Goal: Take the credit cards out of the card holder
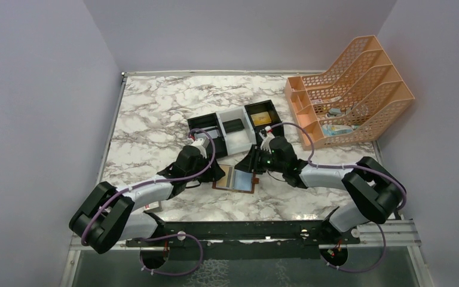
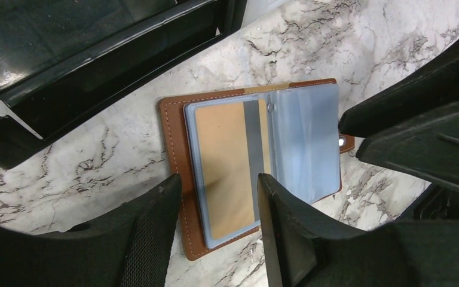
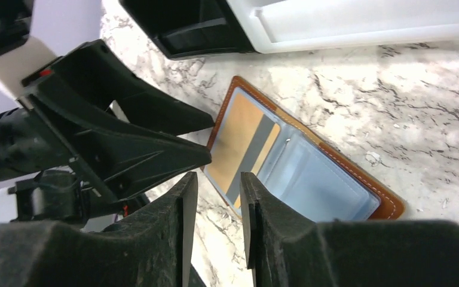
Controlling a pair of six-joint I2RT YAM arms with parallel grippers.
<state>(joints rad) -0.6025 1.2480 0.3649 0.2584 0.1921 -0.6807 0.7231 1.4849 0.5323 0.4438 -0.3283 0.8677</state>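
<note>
The brown card holder (image 1: 237, 179) lies open and flat on the marble between both grippers. In the left wrist view the card holder (image 2: 176, 155) shows blue-grey clear pockets, with a gold credit card (image 2: 227, 161) with a grey stripe in its left pocket. My left gripper (image 2: 218, 185) is open and empty, its fingers straddling the near edge of that pocket. My right gripper (image 3: 218, 191) is open with a narrow gap and empty, just off the holder (image 3: 334, 179) by the gold card (image 3: 242, 140). My left gripper (image 1: 220, 174) and right gripper (image 1: 252, 169) flank the holder.
A black-white-black tray (image 1: 239, 143) stands just behind the holder, with a dark card (image 1: 233, 125) in its middle part and a gold card (image 1: 262, 118) in its right part. An orange file rack (image 1: 349, 89) stands at the back right.
</note>
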